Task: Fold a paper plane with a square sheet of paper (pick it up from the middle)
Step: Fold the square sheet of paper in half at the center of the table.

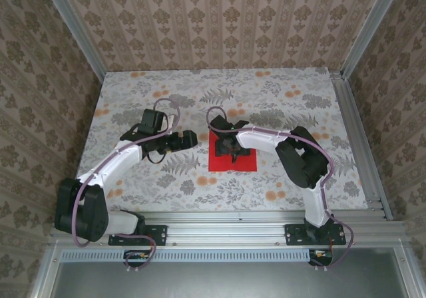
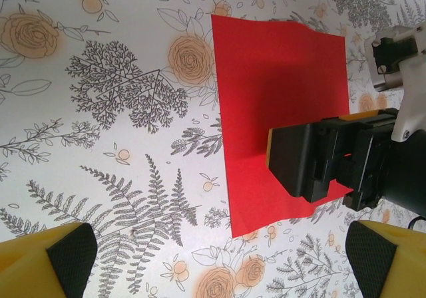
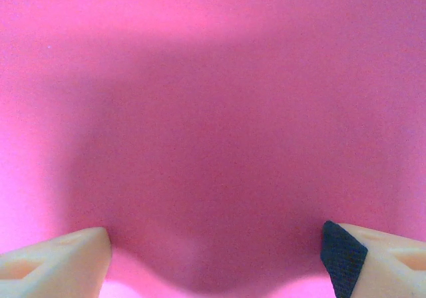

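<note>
The square sheet of paper (image 1: 219, 161) is bright red and lies flat on the flowered table, with no fold in it. My right gripper (image 1: 234, 155) points straight down onto its middle. In the right wrist view the sheet (image 3: 213, 112) is very close, and the right gripper (image 3: 216, 258) has its fingers wide apart, tips against the paper, which bulges slightly between them. The left wrist view shows the sheet (image 2: 266, 78) with the right gripper (image 2: 299, 161) standing on it. My left gripper (image 2: 219, 261) hovers open over bare table, left of the sheet (image 1: 190, 138).
The table (image 1: 286, 98) carries a grey and orange floral print, and patterned walls close it in on three sides. An aluminium rail (image 1: 233, 221) runs along the near edge by the arm bases. Bare table lies behind and to either side of the sheet.
</note>
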Robot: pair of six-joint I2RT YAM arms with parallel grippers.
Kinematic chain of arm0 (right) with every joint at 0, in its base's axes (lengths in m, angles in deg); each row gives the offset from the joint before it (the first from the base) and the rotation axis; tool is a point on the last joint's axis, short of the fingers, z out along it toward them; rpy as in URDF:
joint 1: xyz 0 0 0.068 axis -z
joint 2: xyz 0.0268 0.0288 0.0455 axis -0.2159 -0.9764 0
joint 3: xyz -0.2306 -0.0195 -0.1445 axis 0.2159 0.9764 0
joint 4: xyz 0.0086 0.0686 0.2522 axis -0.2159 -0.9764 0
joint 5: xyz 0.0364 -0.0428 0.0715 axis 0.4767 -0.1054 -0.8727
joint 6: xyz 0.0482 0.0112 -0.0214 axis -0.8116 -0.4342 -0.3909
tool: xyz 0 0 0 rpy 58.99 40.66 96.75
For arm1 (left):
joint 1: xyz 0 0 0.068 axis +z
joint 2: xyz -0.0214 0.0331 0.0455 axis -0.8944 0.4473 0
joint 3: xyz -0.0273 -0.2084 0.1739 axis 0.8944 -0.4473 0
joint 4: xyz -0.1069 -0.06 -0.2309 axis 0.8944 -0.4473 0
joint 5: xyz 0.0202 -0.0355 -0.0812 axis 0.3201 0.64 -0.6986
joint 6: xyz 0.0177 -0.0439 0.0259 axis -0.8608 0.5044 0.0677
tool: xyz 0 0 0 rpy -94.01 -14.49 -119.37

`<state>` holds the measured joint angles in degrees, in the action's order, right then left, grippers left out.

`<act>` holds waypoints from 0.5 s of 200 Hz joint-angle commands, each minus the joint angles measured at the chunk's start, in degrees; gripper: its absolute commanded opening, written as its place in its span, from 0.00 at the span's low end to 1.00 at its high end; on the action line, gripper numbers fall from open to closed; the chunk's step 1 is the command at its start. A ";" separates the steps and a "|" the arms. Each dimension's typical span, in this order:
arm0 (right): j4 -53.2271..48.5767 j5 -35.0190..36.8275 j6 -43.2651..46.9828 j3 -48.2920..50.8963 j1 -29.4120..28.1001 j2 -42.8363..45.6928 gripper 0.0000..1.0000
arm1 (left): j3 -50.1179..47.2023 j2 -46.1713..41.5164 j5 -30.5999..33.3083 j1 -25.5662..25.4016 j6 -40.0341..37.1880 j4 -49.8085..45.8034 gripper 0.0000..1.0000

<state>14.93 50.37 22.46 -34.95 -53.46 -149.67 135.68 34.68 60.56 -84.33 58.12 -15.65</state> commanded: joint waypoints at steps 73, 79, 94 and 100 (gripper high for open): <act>-0.48 1.54 0.67 1.85 0.13 0.05 0.77 | -1.07 0.82 -2.42 0.34 0.71 2.31 1.00; -0.56 1.55 0.82 1.85 0.18 0.28 0.76 | -1.09 0.85 -2.44 0.34 0.87 2.50 1.00; -0.56 1.72 0.93 1.98 0.16 1.04 0.74 | -1.12 0.97 -2.62 0.34 1.13 2.75 1.00; -0.48 1.76 1.00 2.07 0.15 1.20 0.73 | -1.12 1.09 -2.70 0.36 1.05 2.77 1.00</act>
<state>16.03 51.23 22.76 -34.58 -53.46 -149.43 135.35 35.08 59.25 -84.33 58.39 -13.97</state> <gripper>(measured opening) 0.746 0.994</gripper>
